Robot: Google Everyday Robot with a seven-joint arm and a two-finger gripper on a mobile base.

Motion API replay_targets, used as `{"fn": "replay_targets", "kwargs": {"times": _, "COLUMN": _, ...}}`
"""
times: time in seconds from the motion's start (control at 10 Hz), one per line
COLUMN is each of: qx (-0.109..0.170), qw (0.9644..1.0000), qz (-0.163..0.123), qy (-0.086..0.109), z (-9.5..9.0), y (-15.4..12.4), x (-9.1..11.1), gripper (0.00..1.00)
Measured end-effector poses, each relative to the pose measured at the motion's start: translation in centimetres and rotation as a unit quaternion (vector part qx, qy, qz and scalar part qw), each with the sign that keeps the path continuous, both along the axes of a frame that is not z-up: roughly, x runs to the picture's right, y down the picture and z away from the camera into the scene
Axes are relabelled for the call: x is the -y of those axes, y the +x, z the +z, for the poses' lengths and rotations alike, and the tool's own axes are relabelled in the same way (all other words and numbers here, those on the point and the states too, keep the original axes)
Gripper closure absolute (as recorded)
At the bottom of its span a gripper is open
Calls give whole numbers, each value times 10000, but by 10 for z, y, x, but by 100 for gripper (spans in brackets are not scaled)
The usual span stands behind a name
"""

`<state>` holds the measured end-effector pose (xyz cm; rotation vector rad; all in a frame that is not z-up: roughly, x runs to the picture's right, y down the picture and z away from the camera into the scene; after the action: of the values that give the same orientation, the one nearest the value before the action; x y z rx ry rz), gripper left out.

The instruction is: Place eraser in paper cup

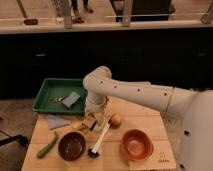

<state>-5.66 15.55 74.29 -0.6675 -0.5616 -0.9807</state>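
My white arm reaches in from the right and bends down over the wooden table (150,120). The gripper (93,120) hangs low over the table's middle, just in front of the green tray (45,95). A small white and tan thing (100,123) sits right at the gripper. I cannot tell whether it is the paper cup or the eraser. No other cup or eraser shows clearly. The gripper hides what lies directly under it.
The tray holds a grey block (71,99). On the table lie a grey cloth (57,121), a green vegetable (47,146), a dark bowl (72,146), a white-handled brush (100,140), an orange bowl (136,144) and a small yellow round fruit (116,119).
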Motion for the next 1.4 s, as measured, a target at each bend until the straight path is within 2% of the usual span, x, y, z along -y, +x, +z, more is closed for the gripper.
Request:
{"fn": "replay_targets", "kwargs": {"times": 0.2, "qx": 206, "qw": 9994, "qz": -270, "qy": 5, "z": -1, "y": -1, "x": -4, "gripper": 100}}
{"fn": "replay_targets", "kwargs": {"times": 0.9, "qx": 480, "qw": 9965, "qz": -680, "qy": -26, "z": -6, "y": 1, "x": 0, "gripper": 100}}
{"fn": "replay_targets", "kwargs": {"times": 1.2, "qx": 530, "qw": 9957, "qz": -752, "qy": -66, "z": -5, "y": 5, "x": 1, "gripper": 100}}
{"fn": "replay_targets", "kwargs": {"times": 1.3, "qx": 522, "qw": 9958, "qz": -749, "qy": -71, "z": -4, "y": 7, "x": 1, "gripper": 99}}
{"fn": "replay_targets", "kwargs": {"times": 1.4, "qx": 501, "qw": 9960, "qz": -739, "qy": -65, "z": -3, "y": 9, "x": 1, "gripper": 91}}
